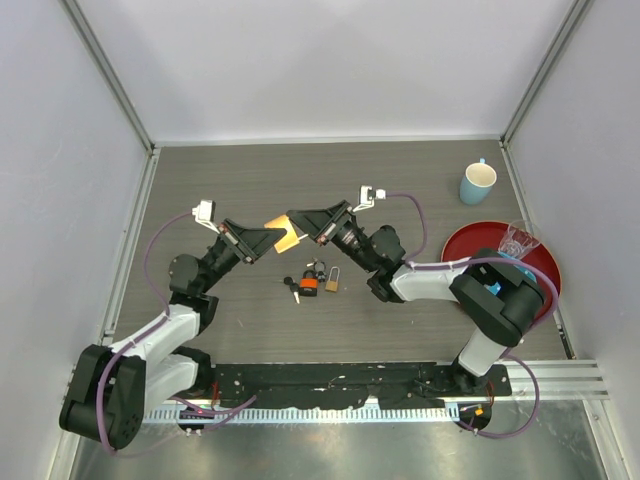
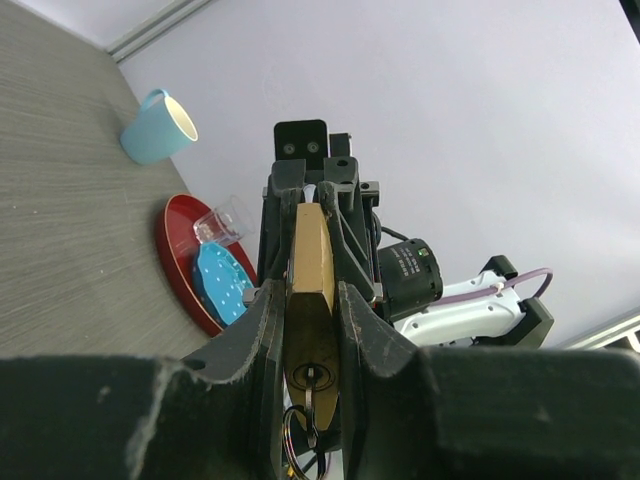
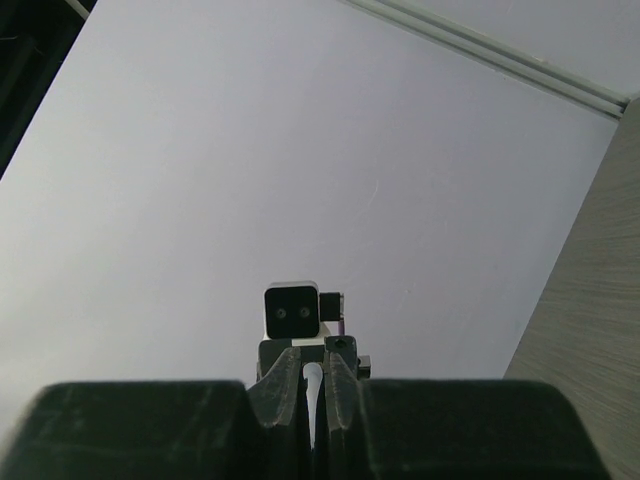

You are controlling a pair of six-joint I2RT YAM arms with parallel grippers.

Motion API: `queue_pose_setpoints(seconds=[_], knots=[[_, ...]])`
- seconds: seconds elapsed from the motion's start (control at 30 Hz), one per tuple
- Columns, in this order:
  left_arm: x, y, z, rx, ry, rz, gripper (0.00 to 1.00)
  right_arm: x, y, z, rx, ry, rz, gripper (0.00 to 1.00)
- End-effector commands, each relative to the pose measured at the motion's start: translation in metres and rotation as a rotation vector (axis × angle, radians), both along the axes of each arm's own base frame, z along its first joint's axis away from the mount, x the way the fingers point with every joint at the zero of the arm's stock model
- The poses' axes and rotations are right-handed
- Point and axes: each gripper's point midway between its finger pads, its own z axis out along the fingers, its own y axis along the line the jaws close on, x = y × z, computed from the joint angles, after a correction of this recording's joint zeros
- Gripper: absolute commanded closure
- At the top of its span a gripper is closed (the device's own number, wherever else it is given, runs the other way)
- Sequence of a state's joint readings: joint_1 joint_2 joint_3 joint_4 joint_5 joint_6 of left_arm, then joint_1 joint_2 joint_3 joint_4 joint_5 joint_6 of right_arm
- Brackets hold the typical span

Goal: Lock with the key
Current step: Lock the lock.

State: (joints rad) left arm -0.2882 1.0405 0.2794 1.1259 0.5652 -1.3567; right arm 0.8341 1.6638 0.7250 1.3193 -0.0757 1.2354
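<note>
Counter (image 1: 250, 180): grey wood-grain, walled on three sides. L arm (image 1: 175, 320) and R arm (image 1: 440, 275) both reach to centre and meet tip to tip above the counter. Red plate (image 1: 470, 245) sits at R edge, carrying a clear glass (image 1: 518, 240) and a blue item; blue mug (image 1: 478, 183) stands just behind the plate, apart from it. Brass padlock (image 2: 311, 250) is held off the counter between the two grippers, approx. mid-counter. L gripper (image 1: 273, 239): jaws closed on the padlock body, one finger on each flat side, keyhole face toward the L wrist cam. R gripper (image 1: 297, 221): jaws closed on the opposite end of the same padlock; R wrist view shows a thin pale shackle (image 3: 313, 385) pinched between its fingers. Key (image 2: 312, 392) with a wire ring sits at the keyhole; insertion depth can't be told. On the counter just below the grippers lies a small cluster of spare padlocks and keys (image 1: 312, 279), not touched by either arm.
</note>
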Motion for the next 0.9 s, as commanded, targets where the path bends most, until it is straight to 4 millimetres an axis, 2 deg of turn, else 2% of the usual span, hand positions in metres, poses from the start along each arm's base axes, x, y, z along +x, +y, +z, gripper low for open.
queue_pose_setpoints(seconds=[0.0, 0.17, 0.23, 0.3, 0.33, 0.37, 0.43, 0.47, 0.5, 0.53, 0.57, 0.6, 0.63, 0.7, 0.73, 0.8, 0.87], knots=[[-0.013, -0.002, 0.030, 0.003, -0.182, -0.007, 0.86, -0.022, -0.011, 0.062, 0.150, -0.182, 0.002, 0.98], [-0.012, -0.006, 0.023, 0.065, -0.177, -0.017, 0.58, -0.030, -0.007, 0.068, 0.070, -0.215, 0.043, 0.98], [-0.012, -0.010, 0.021, 0.105, -0.175, -0.038, 0.56, -0.031, -0.005, 0.066, -0.002, -0.223, 0.044, 0.98], [-0.016, -0.012, 0.024, 0.141, -0.202, -0.058, 0.49, -0.034, -0.007, 0.067, -0.054, -0.224, 0.056, 0.98], [-0.014, -0.013, 0.016, 0.169, -0.164, -0.067, 0.45, -0.034, -0.007, 0.066, -0.080, -0.236, 0.053, 0.98], [-0.018, -0.013, 0.023, 0.179, -0.190, -0.073, 0.42, -0.034, -0.006, 0.060, -0.125, -0.225, 0.073, 0.98], [-0.021, -0.015, 0.014, 0.239, -0.179, -0.097, 0.34, -0.037, -0.011, 0.068, -0.162, -0.259, 0.072, 0.98], [-0.023, -0.015, 0.019, 0.253, -0.197, -0.100, 0.32, -0.034, -0.013, 0.060, -0.210, -0.242, 0.083, 0.98], [-0.027, -0.014, 0.022, 0.286, -0.240, -0.093, 0.30, -0.037, -0.018, 0.066, -0.218, -0.256, 0.084, 0.98], [-0.027, -0.014, 0.011, 0.322, -0.190, -0.103, 0.27, -0.037, -0.020, 0.068, -0.236, -0.275, 0.084, 0.98], [-0.028, -0.013, 0.015, 0.341, -0.206, -0.100, 0.27, -0.032, -0.024, 0.061, -0.275, -0.251, 0.084, 0.98], [-0.031, -0.011, 0.018, 0.354, -0.220, -0.098, 0.26, -0.035, -0.025, 0.062, -0.287, -0.265, 0.102, 0.98], [-0.032, -0.011, 0.008, 0.394, -0.202, -0.106, 0.25, -0.036, -0.029, 0.068, -0.292, -0.280, 0.107, 0.98], [-0.036, -0.010, 0.012, 0.417, -0.215, -0.115, 0.24, -0.035, -0.036, 0.064, -0.334, -0.285, 0.126, 0.98], [-0.038, -0.009, 0.005, 0.447, -0.203, -0.124, 0.23, -0.036, -0.039, 0.071, -0.337, -0.304, 0.131, 0.98], [-0.042, -0.009, 0.004, 0.467, -0.209, -0.141, 0.23, -0.036, -0.044, 0.065, -0.382, -0.310, 0.164, 0.98], [-0.046, -0.010, 0.000, 0.480, -0.204, -0.165, 0.23, -0.039, -0.047, 0.071, -0.389, -0.329, 0.186, 0.98]])
